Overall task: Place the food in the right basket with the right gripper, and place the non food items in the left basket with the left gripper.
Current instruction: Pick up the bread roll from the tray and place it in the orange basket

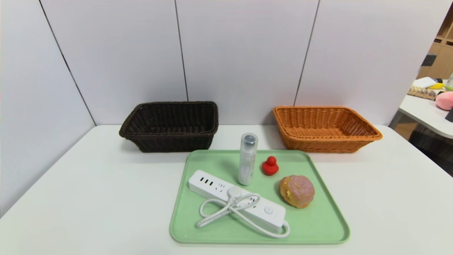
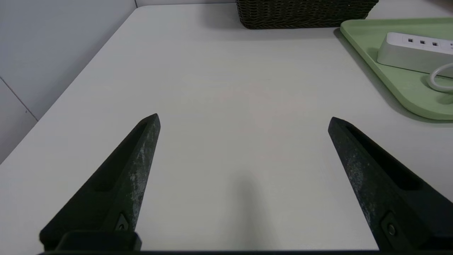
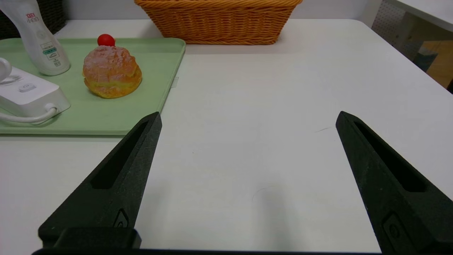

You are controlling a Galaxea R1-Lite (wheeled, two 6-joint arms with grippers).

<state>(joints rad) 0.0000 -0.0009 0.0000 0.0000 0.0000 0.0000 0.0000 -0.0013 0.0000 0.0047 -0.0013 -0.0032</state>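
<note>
L to R, head view. Dark brown basket [image 1: 170, 127]: nearly black weave, rectangular, flared sides, at the back of the white table [image 1: 106, 198], L side, nothing in it.

L gripper [image 2: 244, 120]: over bare tabletop, L of the tray, fingers spread wide, nothing btwn them.

Green tray [image 1: 318, 226]: flat, rounded corners, low rim, in front of and btwn the two baskets. All four items sit on it.

Power strip [image 1: 201, 182]: long, white, lying at an angle, L end farther back, R end nearer the front. Dark slots at L end, sockets mid, switch near R end. White cord [image 1: 216, 217] leaves the R end, loops back and is bunched over the middle w/ the round plug on top.

Bottle [image 1: 247, 159]: slim, upright, clear cap w/ silver top inside, whitish body w/ small print, just behind the strip.

Red toy [image 1: 270, 166]: small, glossy, round head on wider body, R of bottle, behind the bun.

Bun [image 1: 297, 191]: R part of tray, apart from strip. Roundish, pinkish-brown speckled top, yellow-orange sides, rough crust.

Orange basket [image 1: 325, 127]: orange-tan weave, rectangular, flared, back R of table, nothing in it.

R gripper [image 3: 249, 118]: over bare tabletop, R of tray, fingers spread wide, nothing btwn them.
</note>
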